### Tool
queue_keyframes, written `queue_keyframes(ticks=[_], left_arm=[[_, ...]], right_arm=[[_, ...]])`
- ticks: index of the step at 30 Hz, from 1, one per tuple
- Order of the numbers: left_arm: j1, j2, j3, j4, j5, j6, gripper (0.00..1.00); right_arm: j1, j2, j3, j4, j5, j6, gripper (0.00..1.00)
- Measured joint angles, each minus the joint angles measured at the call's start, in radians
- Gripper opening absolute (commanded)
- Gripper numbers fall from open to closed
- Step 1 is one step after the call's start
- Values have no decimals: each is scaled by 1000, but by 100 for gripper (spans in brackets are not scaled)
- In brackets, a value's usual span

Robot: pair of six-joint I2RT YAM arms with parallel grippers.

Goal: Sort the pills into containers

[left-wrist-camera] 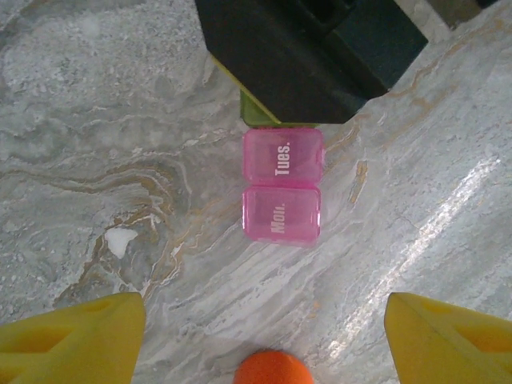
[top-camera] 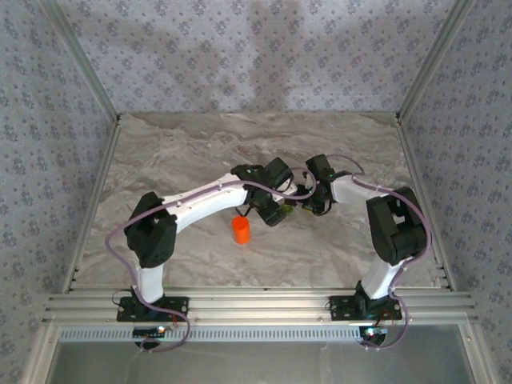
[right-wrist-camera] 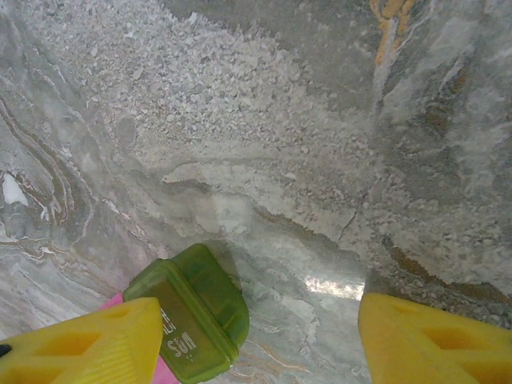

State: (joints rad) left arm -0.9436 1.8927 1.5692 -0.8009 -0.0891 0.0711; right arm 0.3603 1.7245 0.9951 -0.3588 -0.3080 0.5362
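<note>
The containers point(left-wrist-camera: 282, 186) are a short strip of translucent boxes on the marble: two pink ones marked "Tues." and "Mon.", and an olive-green one point(right-wrist-camera: 192, 316) marked "Sun". My left gripper point(left-wrist-camera: 266, 308) hangs open above the table, short of the pink boxes, with the orange bottle's cap point(left-wrist-camera: 272, 370) just below its gap. My right gripper point(right-wrist-camera: 260, 308) is open too, its left finger point(right-wrist-camera: 80, 344) overlapping the green box's edge. In the top view both grippers point(top-camera: 276, 210) point(top-camera: 314, 204) meet over the strip. The pills are out of view.
The orange bottle point(top-camera: 241, 230) stands upright just near-left of the two grippers. The right gripper's black body point(left-wrist-camera: 304, 56) covers most of the green box in the left wrist view. Patterned walls and metal rails point(top-camera: 256, 304) bound the marble table point(top-camera: 176, 152).
</note>
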Motion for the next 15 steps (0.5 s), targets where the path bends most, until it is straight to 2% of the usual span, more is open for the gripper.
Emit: queue_keyframes(ticks=[15], left_arm=[[-19, 64, -23, 46, -43, 19, 78]], right_arm=[[0, 5, -8, 16, -10, 3, 69]])
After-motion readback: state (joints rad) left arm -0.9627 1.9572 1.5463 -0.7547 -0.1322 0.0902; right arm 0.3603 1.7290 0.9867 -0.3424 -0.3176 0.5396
